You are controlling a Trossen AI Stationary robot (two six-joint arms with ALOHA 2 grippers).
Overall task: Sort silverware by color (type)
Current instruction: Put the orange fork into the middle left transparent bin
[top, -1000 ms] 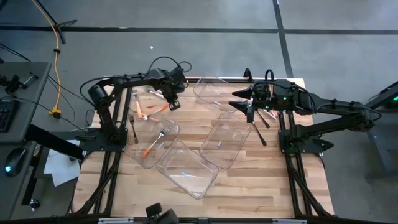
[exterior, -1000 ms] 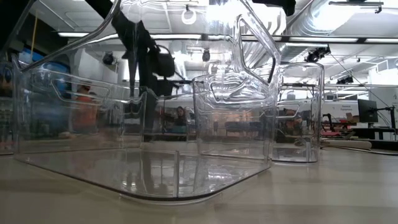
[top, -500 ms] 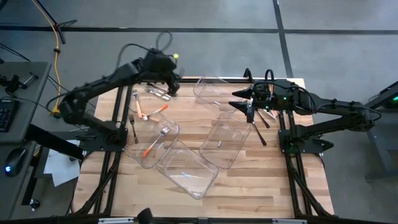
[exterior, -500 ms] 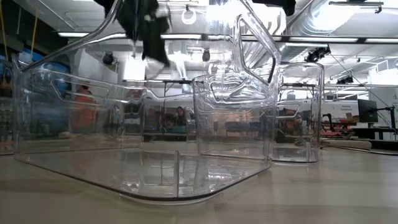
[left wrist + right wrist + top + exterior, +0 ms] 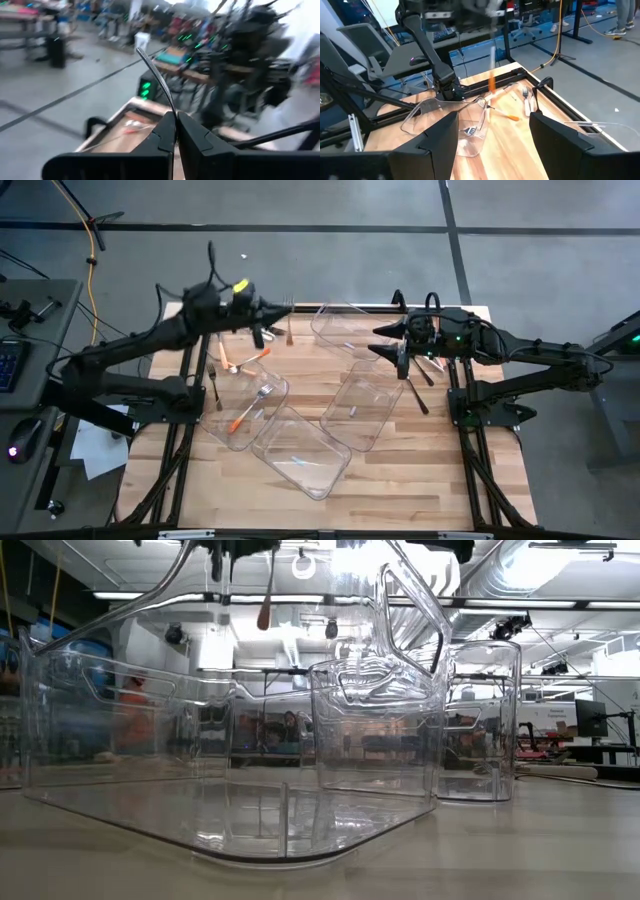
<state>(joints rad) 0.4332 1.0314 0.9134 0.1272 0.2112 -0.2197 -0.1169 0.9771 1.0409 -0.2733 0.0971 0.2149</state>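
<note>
Left hand (image 5: 262, 313) raised above worktop's (image 5: 400, 470) far-left edge, fingers pinching orange-handled fork (image 5: 288, 330), long axis hanging roughly vertical. Bin with orange pieces (image 5: 245, 413) lay below, toward near side. Right hand (image 5: 400, 361) spread, waiting over far-right black silverware (image 5: 417, 385).

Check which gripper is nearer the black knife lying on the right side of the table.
Right. The right gripper, open, hovers high above the table, nearer the black knife. The left gripper, shut on an orange-handled utensil, is raised across the table.
</note>
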